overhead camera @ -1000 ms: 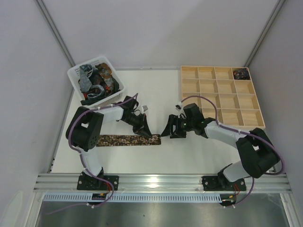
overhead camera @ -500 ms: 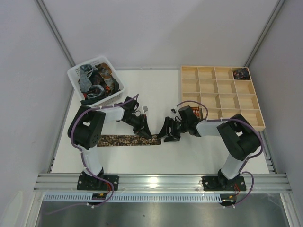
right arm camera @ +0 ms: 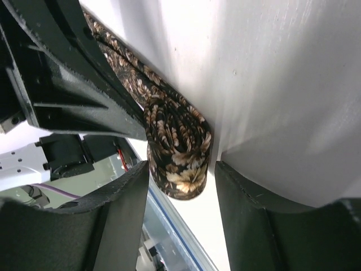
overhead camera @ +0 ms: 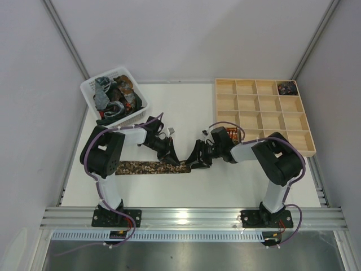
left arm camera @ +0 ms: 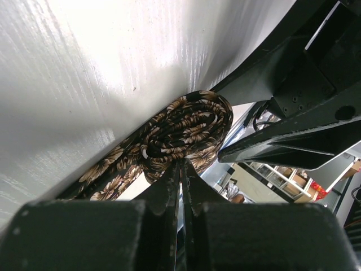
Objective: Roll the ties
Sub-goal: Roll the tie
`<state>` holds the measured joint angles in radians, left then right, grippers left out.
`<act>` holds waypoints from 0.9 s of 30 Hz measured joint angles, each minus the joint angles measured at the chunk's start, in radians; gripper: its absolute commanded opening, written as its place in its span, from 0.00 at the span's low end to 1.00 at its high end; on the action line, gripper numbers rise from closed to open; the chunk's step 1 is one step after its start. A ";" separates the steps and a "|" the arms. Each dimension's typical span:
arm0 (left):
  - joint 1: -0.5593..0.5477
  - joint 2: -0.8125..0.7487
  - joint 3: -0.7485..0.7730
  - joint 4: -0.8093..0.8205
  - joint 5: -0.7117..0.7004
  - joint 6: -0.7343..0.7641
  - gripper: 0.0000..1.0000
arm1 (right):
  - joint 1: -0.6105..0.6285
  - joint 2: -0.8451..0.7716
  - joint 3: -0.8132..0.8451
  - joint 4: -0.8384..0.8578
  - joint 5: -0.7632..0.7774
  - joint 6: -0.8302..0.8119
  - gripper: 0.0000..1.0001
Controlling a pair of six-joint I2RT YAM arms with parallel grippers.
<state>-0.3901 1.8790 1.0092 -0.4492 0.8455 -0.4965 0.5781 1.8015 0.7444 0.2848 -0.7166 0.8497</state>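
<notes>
White worktop (overhead camera: 225, 183), mid near edge: tie (overhead camera: 149, 167) part-rolled, soft, apt to unwind. Right gripper (right arm camera: 181, 176) wide astride coil (right arm camera: 176, 141), left gripper (left arm camera: 181, 169) pinched closed. Best squeezed across coil.

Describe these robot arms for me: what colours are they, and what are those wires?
Both the left arm and right arm have white links between chunky black joints. A purple cable loops along each. Each stands on a black base bolted to a silver rail. The left gripper and right gripper are black, with two flat fingers.
</notes>
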 measured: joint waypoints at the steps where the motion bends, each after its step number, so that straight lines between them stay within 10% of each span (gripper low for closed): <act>1: 0.000 0.000 0.000 0.000 0.000 0.000 0.08 | 0.003 0.007 0.003 0.003 0.000 0.004 0.55; 10: 0.004 0.000 -0.016 0.007 0.003 0.001 0.08 | 0.044 0.055 0.049 0.002 -0.006 0.011 0.43; 20: 0.007 0.000 -0.033 0.018 0.009 0.002 0.08 | 0.052 0.054 0.134 -0.170 0.014 -0.035 0.04; 27: -0.019 0.000 -0.033 0.019 0.010 0.000 0.08 | 0.057 0.022 0.220 -0.415 0.069 -0.108 0.00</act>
<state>-0.4091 1.8786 0.9760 -0.4301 0.8555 -0.4969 0.6350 1.8233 0.9642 -0.1299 -0.6476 0.7422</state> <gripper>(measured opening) 0.077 0.265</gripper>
